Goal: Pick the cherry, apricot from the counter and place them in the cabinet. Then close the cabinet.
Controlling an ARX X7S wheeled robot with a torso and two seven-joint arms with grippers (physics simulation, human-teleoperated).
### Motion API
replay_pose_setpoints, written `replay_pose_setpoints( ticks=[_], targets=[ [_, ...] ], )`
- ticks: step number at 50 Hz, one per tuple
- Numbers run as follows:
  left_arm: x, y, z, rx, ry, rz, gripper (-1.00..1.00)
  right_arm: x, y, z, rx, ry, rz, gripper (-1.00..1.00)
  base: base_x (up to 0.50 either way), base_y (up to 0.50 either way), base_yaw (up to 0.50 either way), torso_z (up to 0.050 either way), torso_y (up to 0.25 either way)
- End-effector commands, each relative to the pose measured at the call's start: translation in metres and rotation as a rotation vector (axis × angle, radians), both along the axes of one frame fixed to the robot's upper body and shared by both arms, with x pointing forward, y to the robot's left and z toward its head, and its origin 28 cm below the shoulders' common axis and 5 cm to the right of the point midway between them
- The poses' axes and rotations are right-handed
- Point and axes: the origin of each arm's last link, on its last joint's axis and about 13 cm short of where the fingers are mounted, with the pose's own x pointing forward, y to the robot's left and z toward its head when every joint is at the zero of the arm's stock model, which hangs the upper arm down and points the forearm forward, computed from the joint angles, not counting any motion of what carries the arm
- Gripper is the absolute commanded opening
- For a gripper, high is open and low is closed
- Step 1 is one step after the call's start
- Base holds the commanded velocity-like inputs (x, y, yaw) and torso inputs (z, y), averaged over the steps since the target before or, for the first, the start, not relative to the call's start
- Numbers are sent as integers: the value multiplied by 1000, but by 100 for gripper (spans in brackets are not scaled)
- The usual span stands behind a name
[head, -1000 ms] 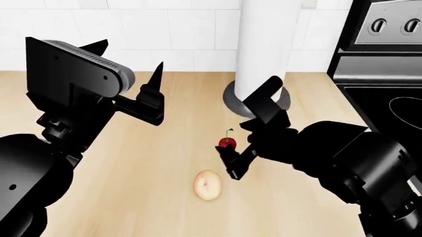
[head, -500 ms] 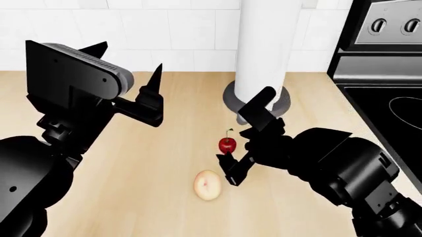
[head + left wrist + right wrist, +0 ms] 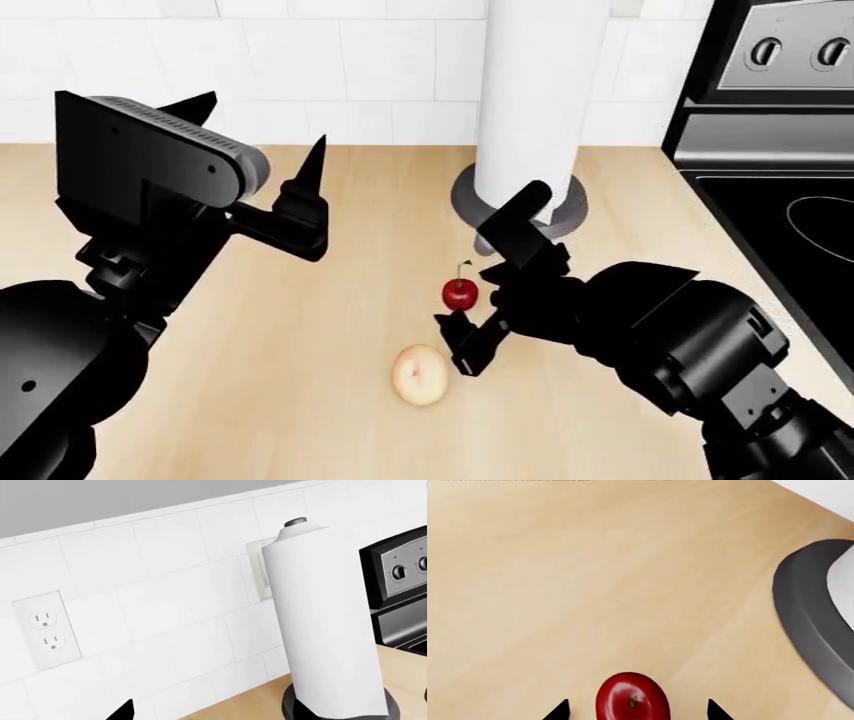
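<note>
In the left wrist view, the paper towel roll (image 3: 330,625) stands upright on its dark base before the tiled wall (image 3: 153,600), beside a wall socket (image 3: 47,630); my left tool shows two dark tips set wide apart, so it is open.

In the head view, my left tool (image 3: 254,170) hangs above the worktop (image 3: 320,360), well apart from the roll. My right tool (image 3: 490,290) is spread wide, holding nothing, just beside the cherry (image 3: 459,292), in front of the roll. The apricot (image 3: 420,375) lies further from the roll.

In the right wrist view, the cherry (image 3: 631,700) lies between my two fingertips (image 3: 559,711), near the roll's base (image 3: 807,615).
</note>
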Motion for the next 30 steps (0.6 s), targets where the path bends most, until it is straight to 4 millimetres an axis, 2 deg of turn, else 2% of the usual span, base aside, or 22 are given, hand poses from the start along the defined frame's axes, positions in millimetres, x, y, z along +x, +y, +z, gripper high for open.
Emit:
replay_pose_setpoints(
  ticks=[1, 7, 8, 22, 30],
  targets=[
    [0, 0, 0, 0, 0, 0, 100, 0, 2, -11, -34, 20, -18, 100, 0, 0, 0, 0, 0],
    [-1, 1, 1, -1, -3, 2, 100, -3, 0, -12, -52, 32, -13, 100, 0, 0, 0, 0, -3],
    [-2, 0, 2, -2, -4, 2, 100, -3, -1, -13, -55, 35, -13, -100, 0, 0, 0, 0, 0],
    [-3, 0, 4, -4, -9, 1, 100, -7, -5, -4, -63, 20, -20, -100, 0, 0, 0, 0, -1],
    [-4, 0, 4, -4, -10, -1, 100, -10, -12, 16, -47, -55, -60, -100, 0, 0, 0, 0, 0]
  ],
)
